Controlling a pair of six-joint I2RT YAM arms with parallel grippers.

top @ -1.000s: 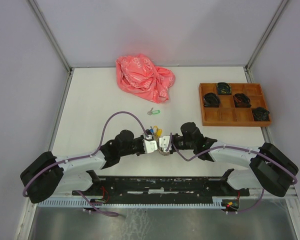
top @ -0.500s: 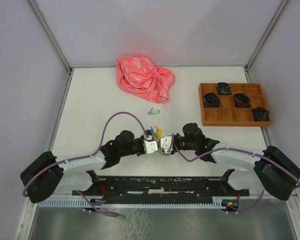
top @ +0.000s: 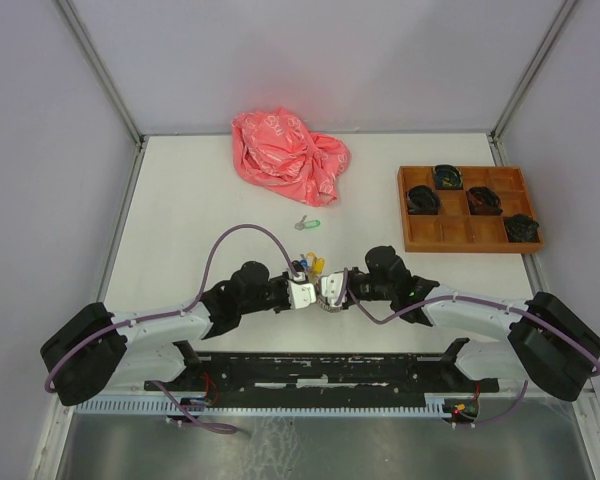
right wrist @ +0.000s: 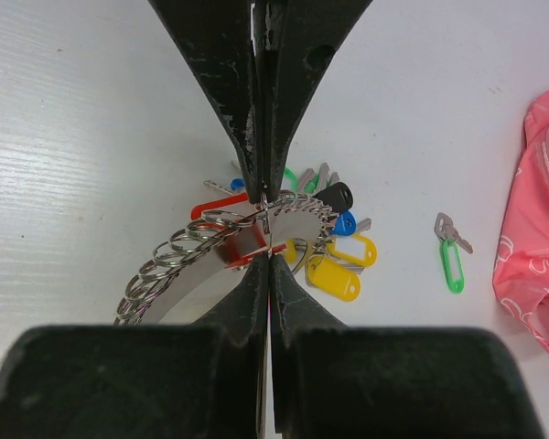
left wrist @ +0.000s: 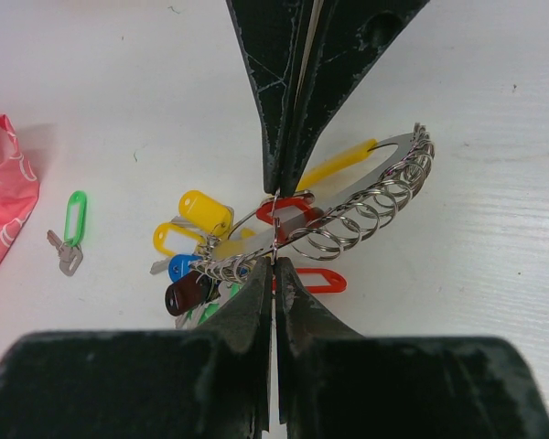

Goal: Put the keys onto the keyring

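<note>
The keyring [left wrist: 366,187] is a curved metal band carrying several split rings and bunched keys with yellow, blue and black tags. My left gripper [left wrist: 273,263] and right gripper [right wrist: 268,258] meet tip to tip at table centre, left gripper [top: 302,292] beside right gripper [top: 330,290]. Both are shut on opposite sides of one thin ring of the keyring [right wrist: 210,261], seen edge-on. A red tag [left wrist: 318,280] lies right under that spot, and its key is hidden. The green-tagged key [top: 306,224] lies alone on the table beyond them, also visible as the green-tagged key [right wrist: 450,251].
A crumpled pink bag [top: 288,155] lies at the back centre. A wooden compartment tray [top: 450,234] holding dark items stands at the right. Side walls close in the white table [top: 180,210].
The right arm's rear links have shifted slightly to the right. Both grippers stay shut at the same spot on the ring.
</note>
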